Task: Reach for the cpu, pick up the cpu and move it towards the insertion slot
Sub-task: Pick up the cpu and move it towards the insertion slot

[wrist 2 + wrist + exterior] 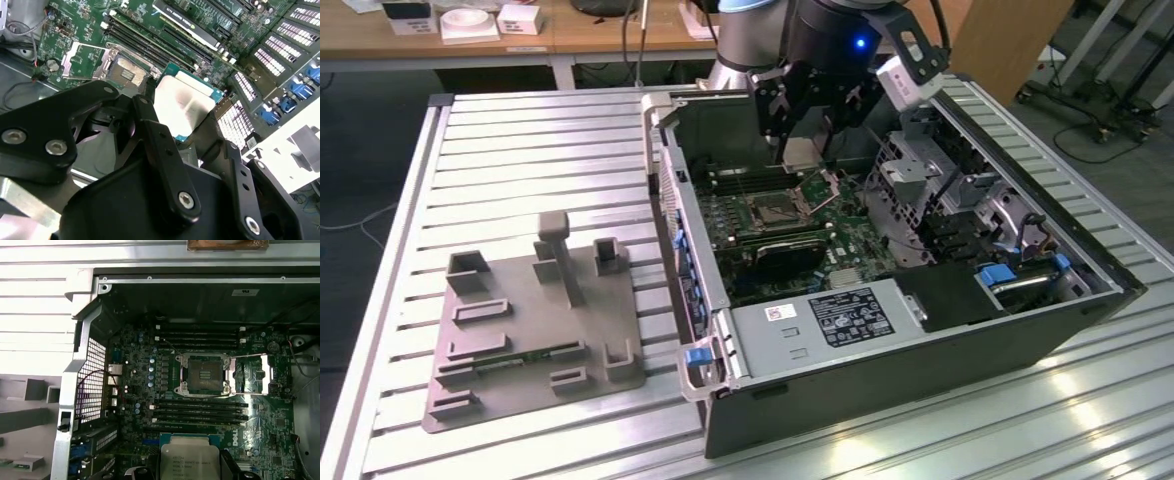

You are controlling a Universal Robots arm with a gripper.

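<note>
exterior view, my arm: reaching down over the open computer case point(907, 300), which lies on its side on the ribbed metal table point(520, 140)
exterior view, my gripper point(803, 150): hanging well above the motherboard point(781, 235), about level with the case's top rim, with a pale flat piece between my fingers
exterior view, insertion slot point(774, 208): on the board well below and beside my fingertips, its hinged lid point(823, 187) raised and tilted
exterior view, grey fixture plate point(534, 330): on the table to the exterior view's left of the case, upright blocks on it, well apart from me
exterior view, background: wooden bench point(480, 35) with small white boxes behind the table

second wrist view, my gripper point(182, 112): black fingers point(155, 135) closed against the edges of the cpu point(182, 107)
second wrist view, cpu: silvery-white top with a teal-green rim showing, held off the board
second wrist view, insertion slot point(120, 72): open, dark centre in a shiny frame, near the cpu but not touching it
second wrist view, memory slots point(150, 42): long dark rows running beside the socket

first wrist view, insertion slot point(204, 374): mid board, frame bare, lid point(250, 374) folded out to one side
first wrist view, cpu point(189, 460): pale square with print on top, between my dark fingertips point(232, 465), apart from the socket with memory slots point(200, 411) in between
first wrist view, case wall point(85, 390): perforated metal, red wire looped near it
</note>
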